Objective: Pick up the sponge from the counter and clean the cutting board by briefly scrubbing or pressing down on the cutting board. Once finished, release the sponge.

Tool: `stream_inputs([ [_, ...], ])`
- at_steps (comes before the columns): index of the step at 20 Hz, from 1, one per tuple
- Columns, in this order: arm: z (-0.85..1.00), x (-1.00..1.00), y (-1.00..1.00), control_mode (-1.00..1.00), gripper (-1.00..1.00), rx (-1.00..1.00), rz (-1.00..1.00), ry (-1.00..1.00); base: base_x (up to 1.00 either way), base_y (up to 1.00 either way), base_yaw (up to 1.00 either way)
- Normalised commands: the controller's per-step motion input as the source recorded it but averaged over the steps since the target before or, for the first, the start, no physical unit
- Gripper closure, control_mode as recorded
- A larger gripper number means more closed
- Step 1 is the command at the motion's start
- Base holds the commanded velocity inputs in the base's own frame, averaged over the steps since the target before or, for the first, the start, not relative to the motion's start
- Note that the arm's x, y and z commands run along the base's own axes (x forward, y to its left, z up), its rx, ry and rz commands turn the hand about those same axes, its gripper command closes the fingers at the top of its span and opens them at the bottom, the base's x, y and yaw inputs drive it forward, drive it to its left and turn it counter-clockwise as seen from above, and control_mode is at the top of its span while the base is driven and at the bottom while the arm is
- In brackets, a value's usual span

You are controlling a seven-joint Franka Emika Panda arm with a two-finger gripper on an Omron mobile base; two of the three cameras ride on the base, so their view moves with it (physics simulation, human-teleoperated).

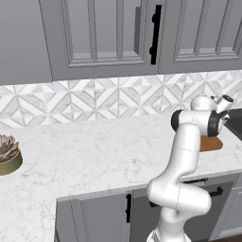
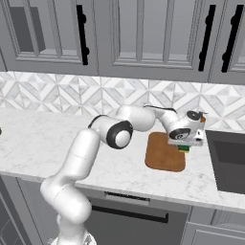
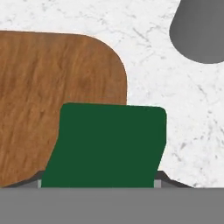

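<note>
White marble surface w/ orange-brown wooden cutting board below gripper; arm stretched fwd, gripper clamped on dark green sponge.

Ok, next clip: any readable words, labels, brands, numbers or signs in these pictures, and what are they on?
None. No text shows on the sponge, the board, the counter, the backsplash, the cabinet doors or the plant pot.

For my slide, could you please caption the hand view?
Gripper shut on the green-topped sponge, over the corner of the cutting board on the marble counter.
</note>
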Motion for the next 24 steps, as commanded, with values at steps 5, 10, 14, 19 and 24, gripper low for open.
stream_inputs([
  [5,-0.95,-0.99,0.99,-1.0,1.0,0.01,0.11,-0.01,0.0,0.0,0.0],
  [10,-0.23,-0.87,1.0,-1.0,1.0,0.09,0.09,0.09,0.0,0.0,0.0],
  [14,0.0,-0.54,1.0,-1.0,1.0,0.1,0.09,0.06,0.0,0.0,0.0],
  [19,0.27,0.41,0.49,-1.0,1.0,0.01,-0.01,0.0,0.0,0.0,0.0],
  [24,0.27,1.0,-0.07,-1.0,1.0,0.0,-0.04,0.0,0.0,0.0,0.0],
])
